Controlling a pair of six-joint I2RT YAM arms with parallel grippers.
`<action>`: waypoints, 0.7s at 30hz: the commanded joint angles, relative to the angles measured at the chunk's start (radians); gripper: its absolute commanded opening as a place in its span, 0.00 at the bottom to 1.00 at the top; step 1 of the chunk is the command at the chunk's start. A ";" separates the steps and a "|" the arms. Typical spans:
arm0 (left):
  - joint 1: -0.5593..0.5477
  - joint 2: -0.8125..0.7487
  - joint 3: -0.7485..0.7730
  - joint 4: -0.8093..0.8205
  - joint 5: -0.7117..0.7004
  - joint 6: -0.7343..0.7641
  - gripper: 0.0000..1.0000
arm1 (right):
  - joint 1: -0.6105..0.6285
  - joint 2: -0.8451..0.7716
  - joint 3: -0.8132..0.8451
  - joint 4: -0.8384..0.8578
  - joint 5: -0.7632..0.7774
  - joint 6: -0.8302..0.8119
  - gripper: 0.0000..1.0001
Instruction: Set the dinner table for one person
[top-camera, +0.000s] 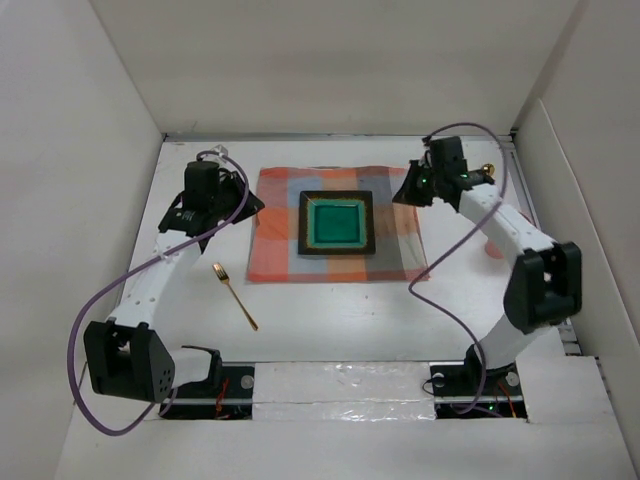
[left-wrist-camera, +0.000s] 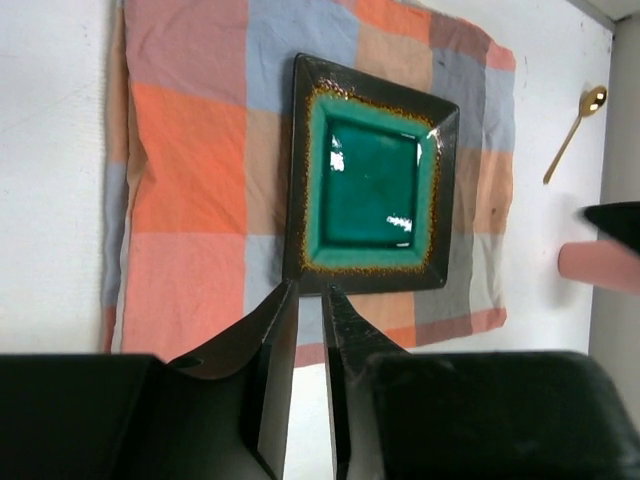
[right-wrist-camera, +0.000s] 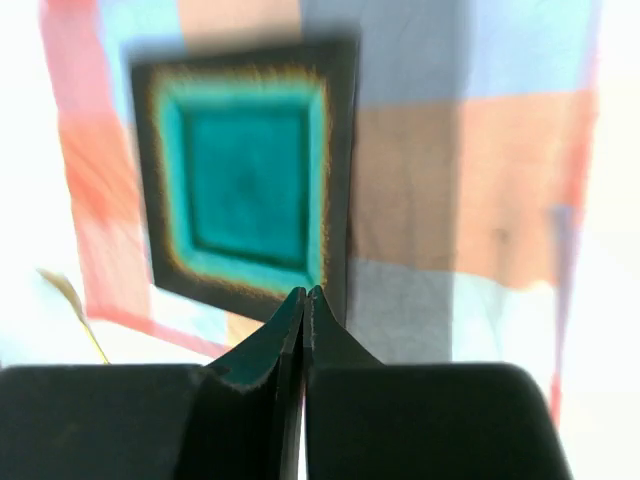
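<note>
The white dinner table (top-camera: 340, 320) carries an orange-and-grey checked cloth (top-camera: 280, 250) at the back middle. A square dark plate with a teal centre (top-camera: 338, 222) sits on the cloth. A gold fork (top-camera: 235, 297) lies on the table left of the cloth. A gold spoon (top-camera: 487, 170) lies at the back right. My left gripper (top-camera: 248, 205) hovers at the cloth's left edge, jaws a narrow slit apart and empty (left-wrist-camera: 310, 290). My right gripper (top-camera: 407, 192) hovers over the cloth's right back corner, shut and empty (right-wrist-camera: 305, 292).
White walls enclose the table on the left, back and right. A pink cup (left-wrist-camera: 598, 265) stands right of the cloth, near the spoon (left-wrist-camera: 572, 130). Purple cables loop from both arms over the table.
</note>
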 joint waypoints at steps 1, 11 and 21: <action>-0.002 -0.038 0.063 -0.038 0.047 0.054 0.15 | -0.029 -0.252 -0.014 -0.052 0.246 0.035 0.00; -0.103 -0.087 0.028 -0.113 0.042 0.153 0.24 | -0.338 -0.389 0.015 -0.213 0.566 0.042 0.40; -0.103 -0.122 -0.035 -0.081 0.075 0.148 0.26 | -0.449 -0.271 0.012 -0.233 0.526 0.002 0.54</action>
